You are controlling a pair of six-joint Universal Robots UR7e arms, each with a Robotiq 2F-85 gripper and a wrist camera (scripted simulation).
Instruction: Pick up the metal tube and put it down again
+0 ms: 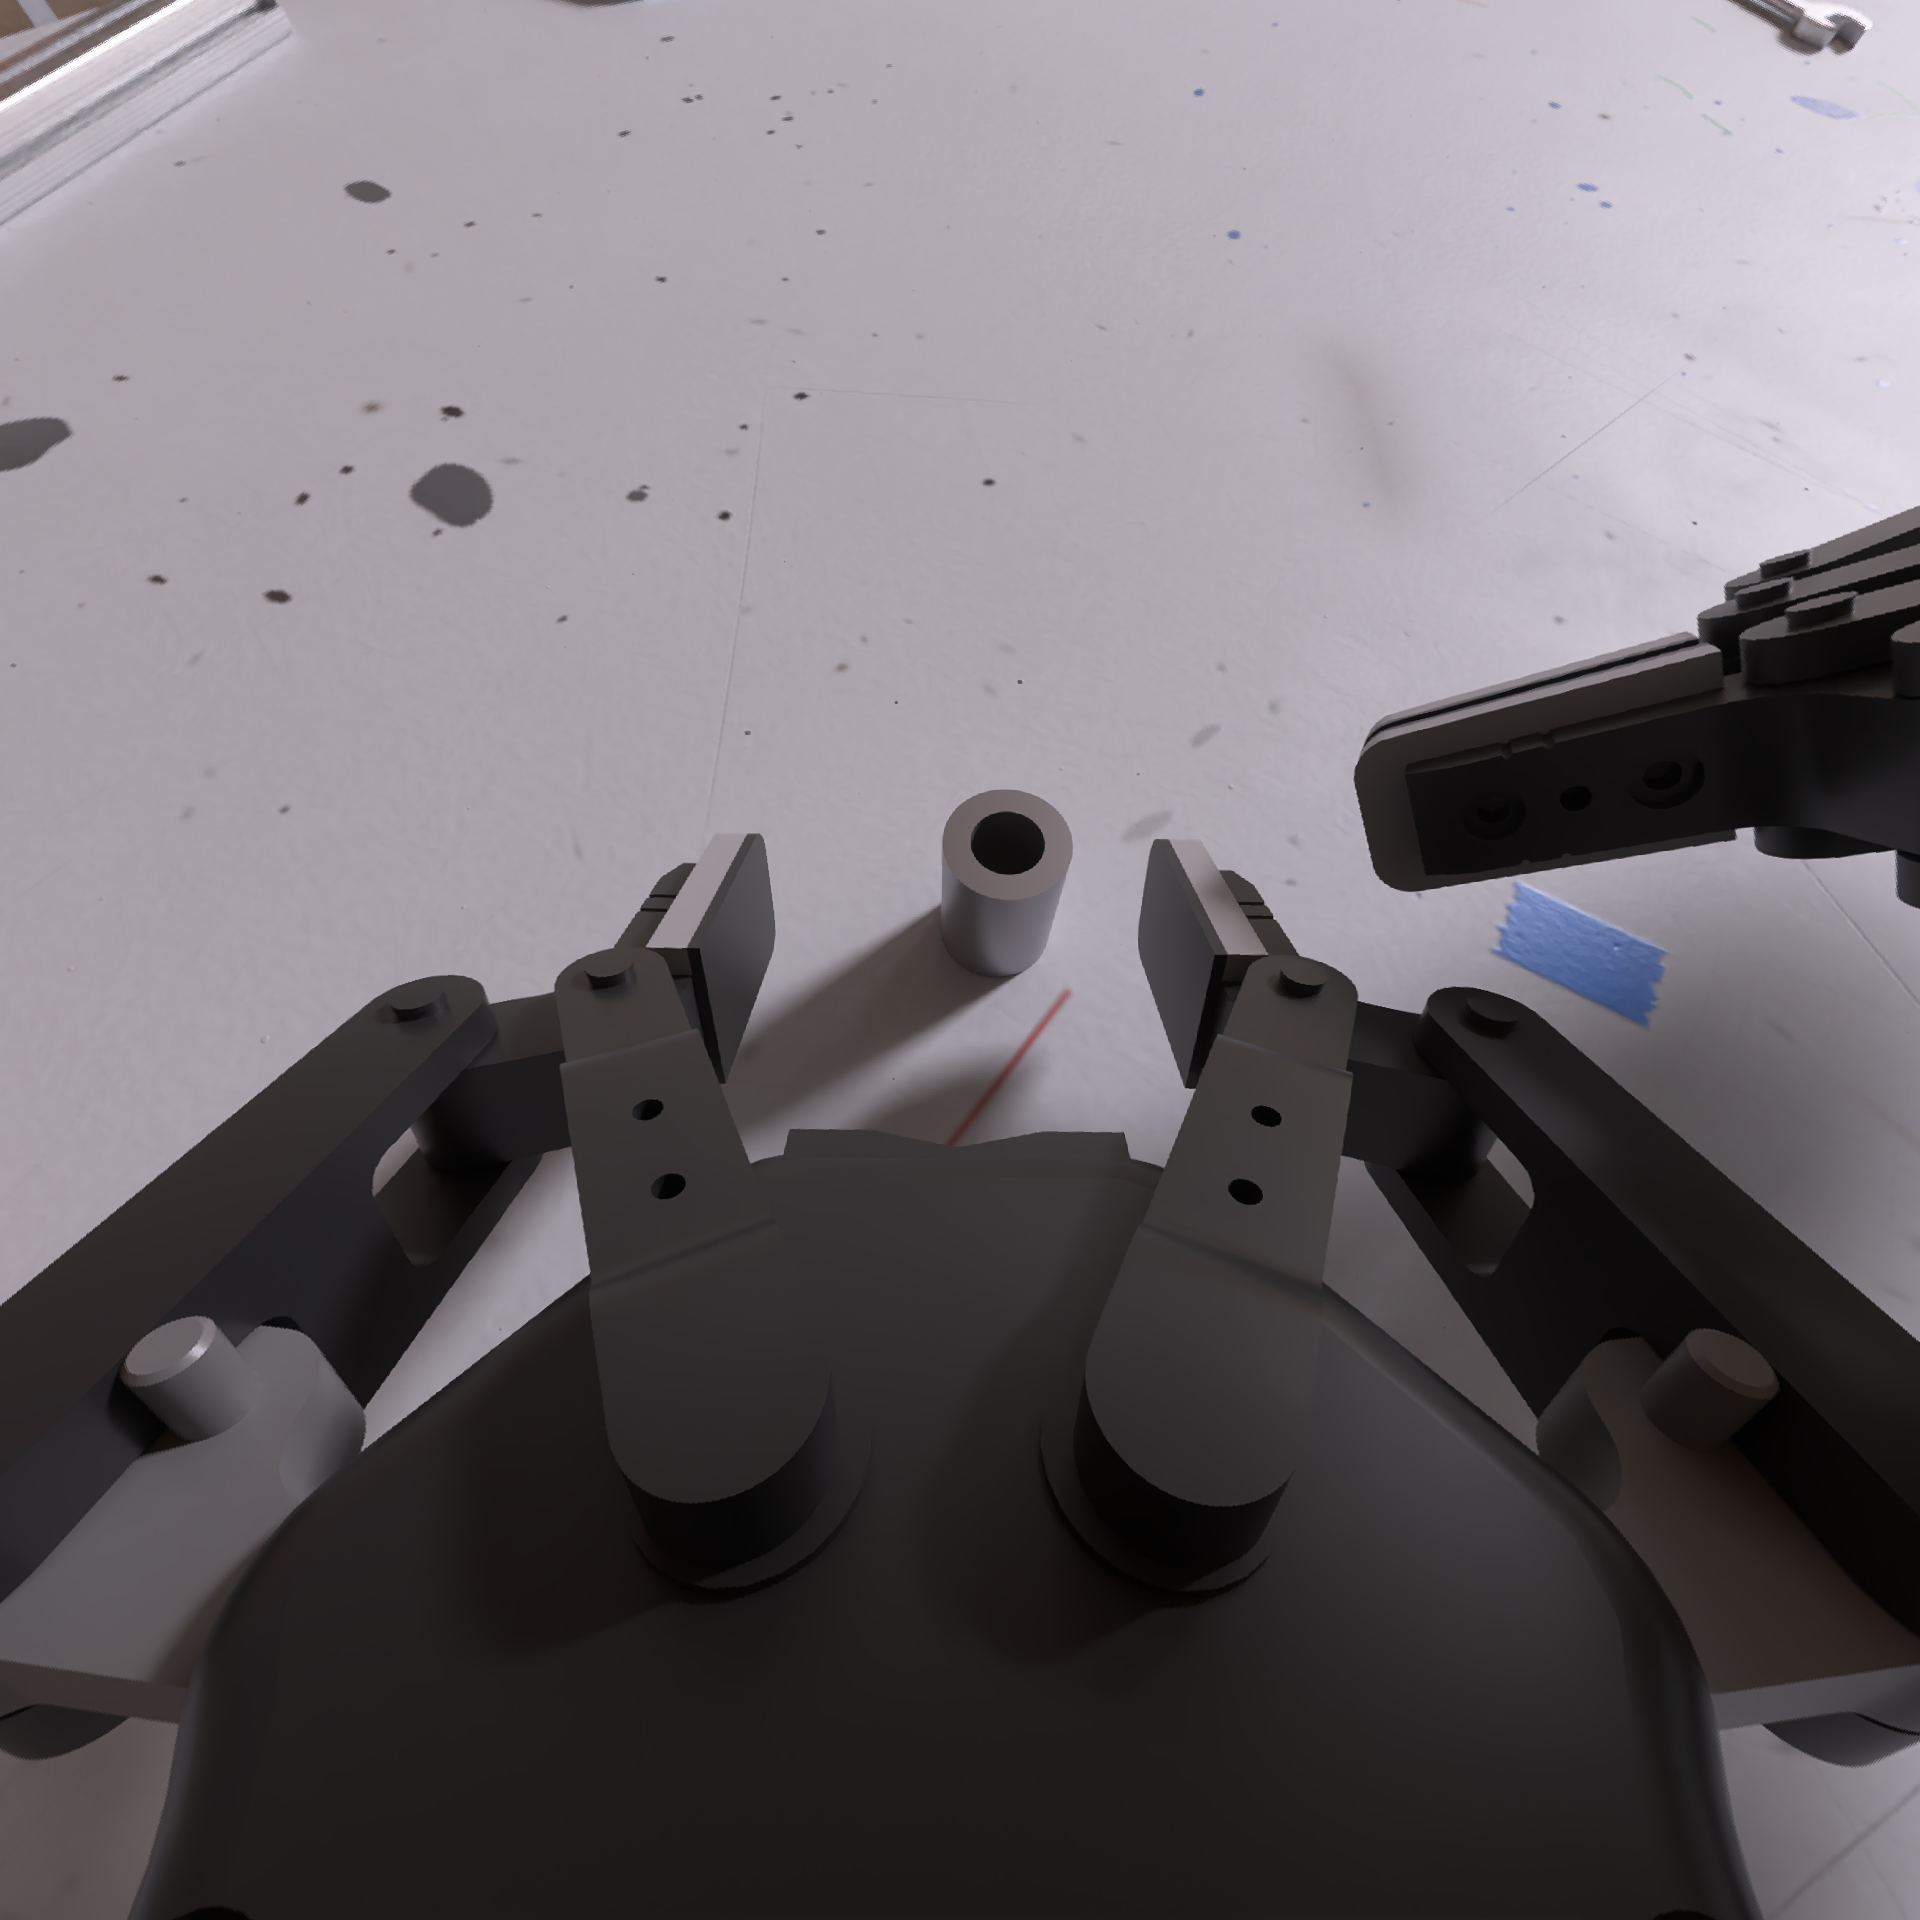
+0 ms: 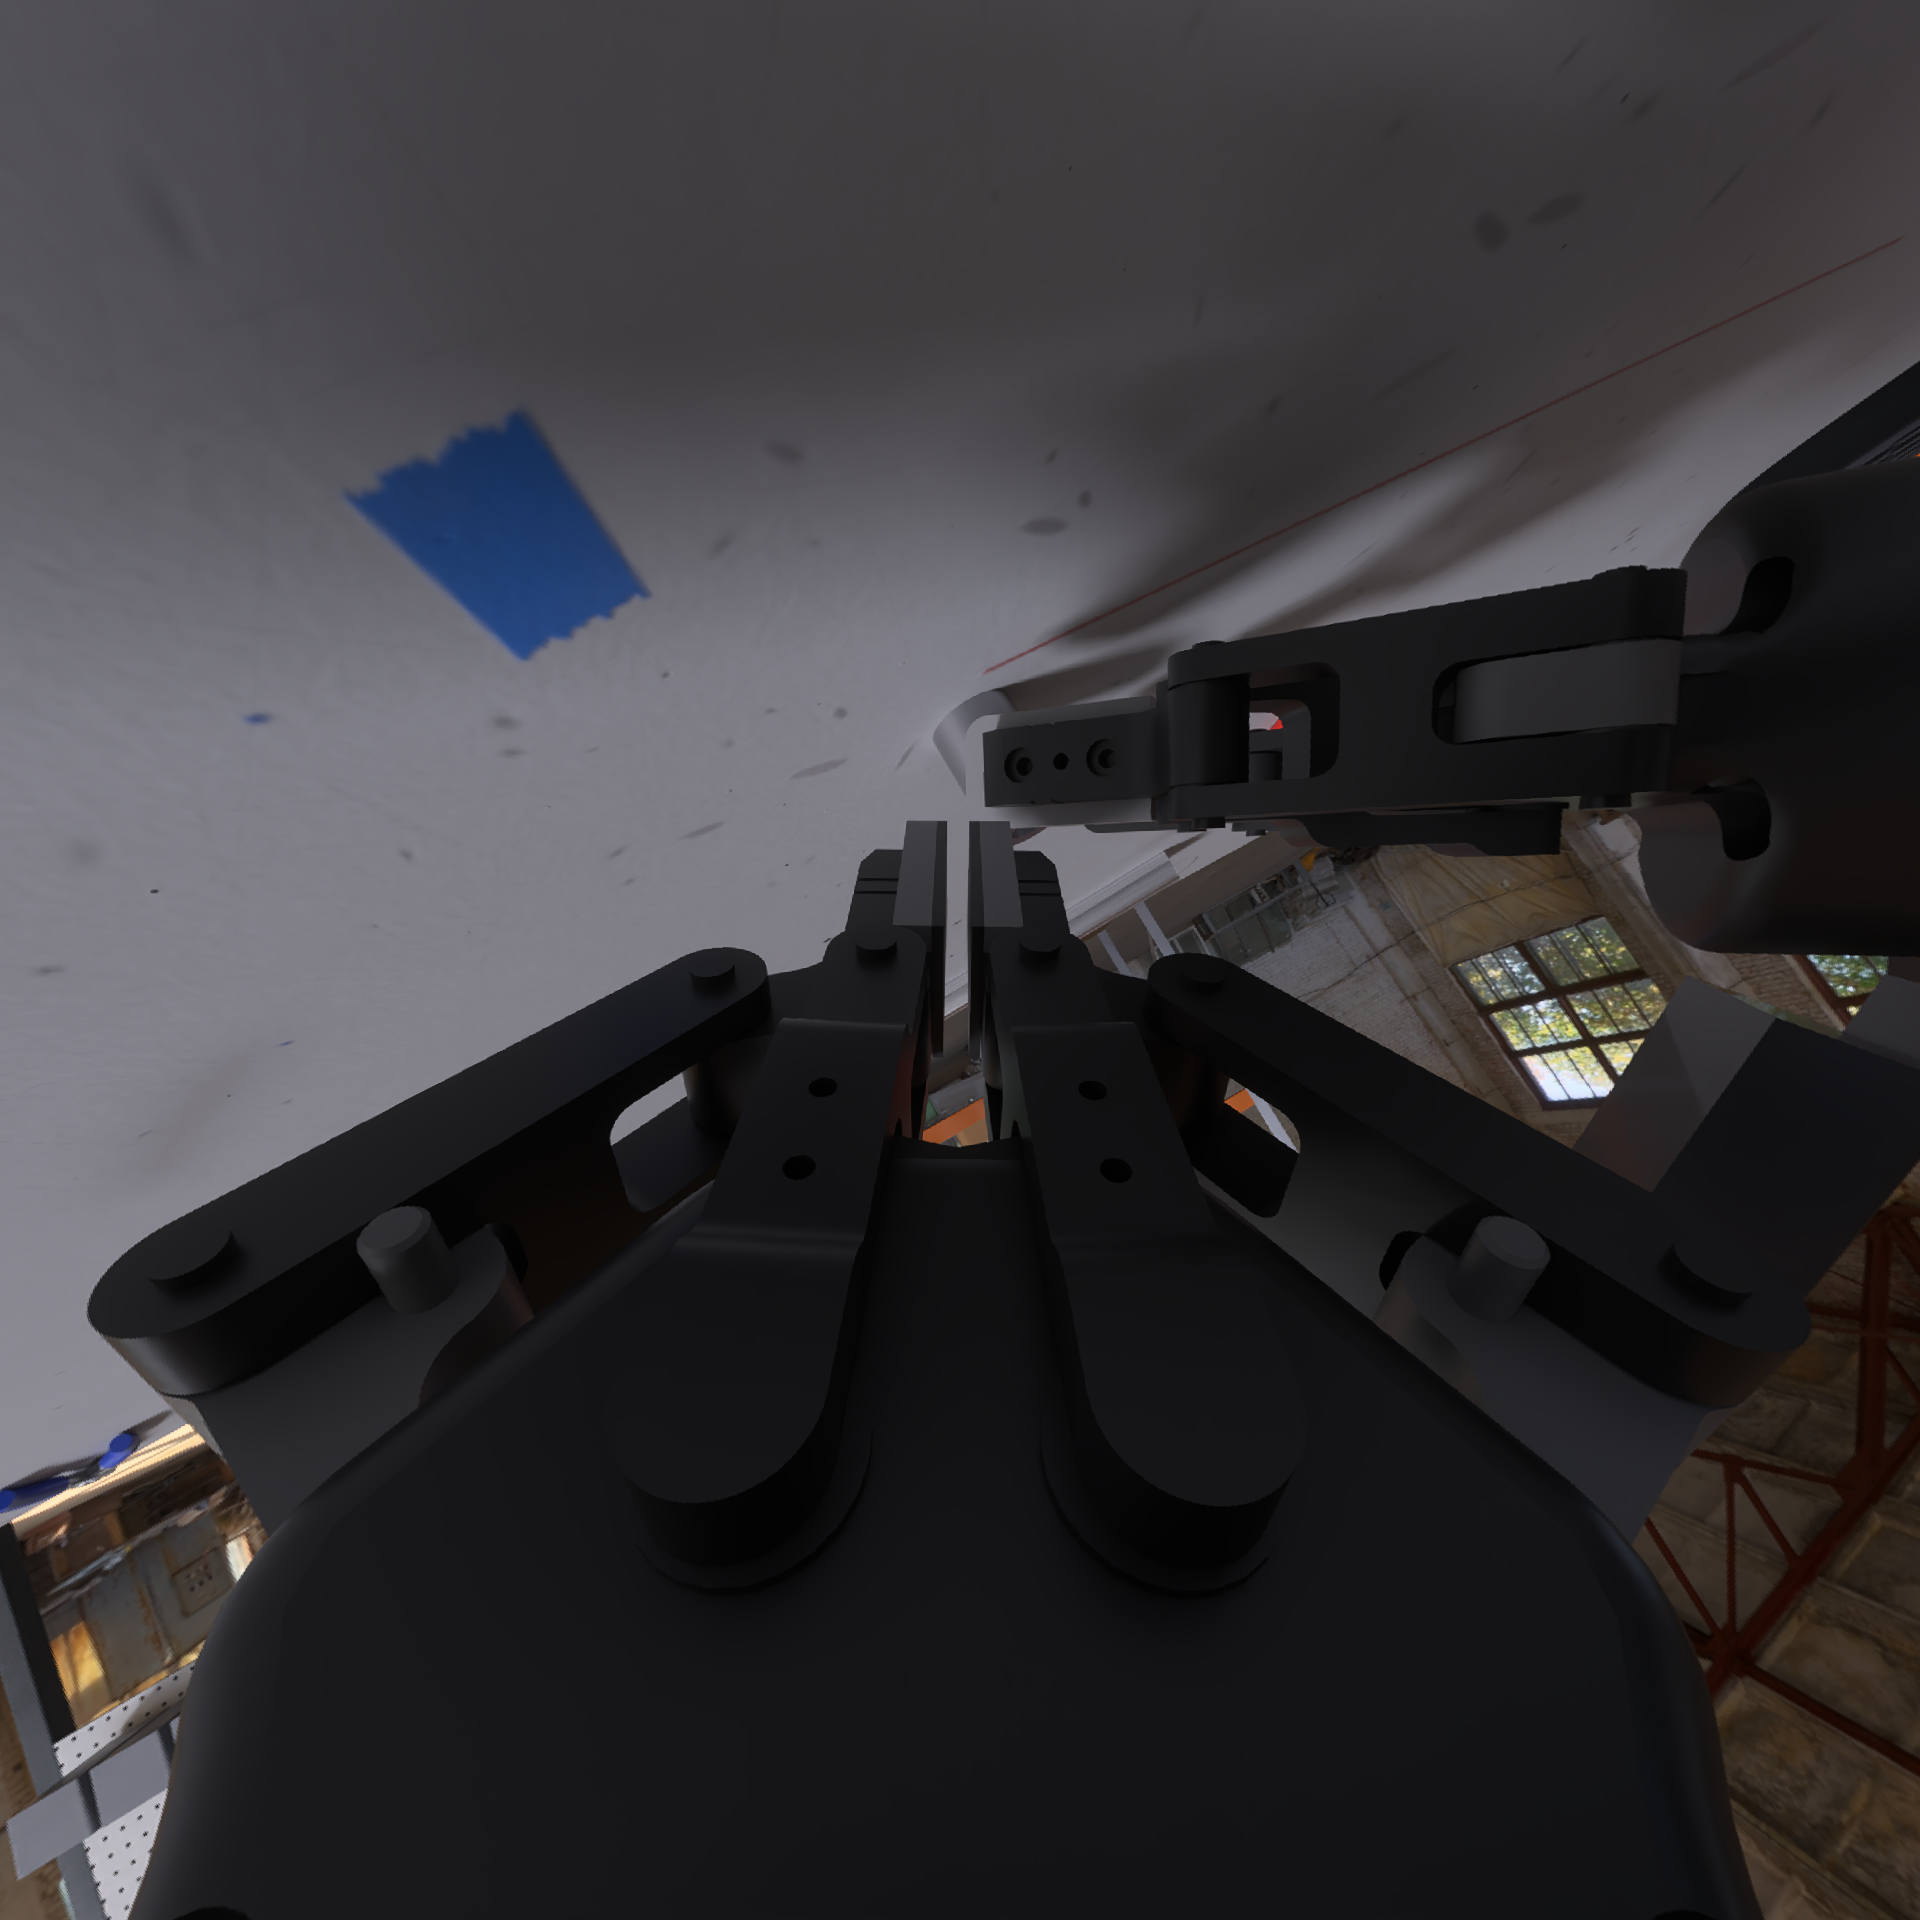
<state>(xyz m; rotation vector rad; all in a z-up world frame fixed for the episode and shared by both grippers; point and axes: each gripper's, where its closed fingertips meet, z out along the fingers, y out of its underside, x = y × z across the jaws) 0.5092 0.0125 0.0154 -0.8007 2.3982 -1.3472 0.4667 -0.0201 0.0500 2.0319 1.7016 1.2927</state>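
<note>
Workshop: paint-spattered table (image 1: 935, 312), brick hall (image 2: 1403, 935)

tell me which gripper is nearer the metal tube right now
Left. The left gripper is open with the upright metal tube standing between its jaws, untouched. The right gripper sits off to the tube's right, jaws nearly together, holding nothing.
</note>
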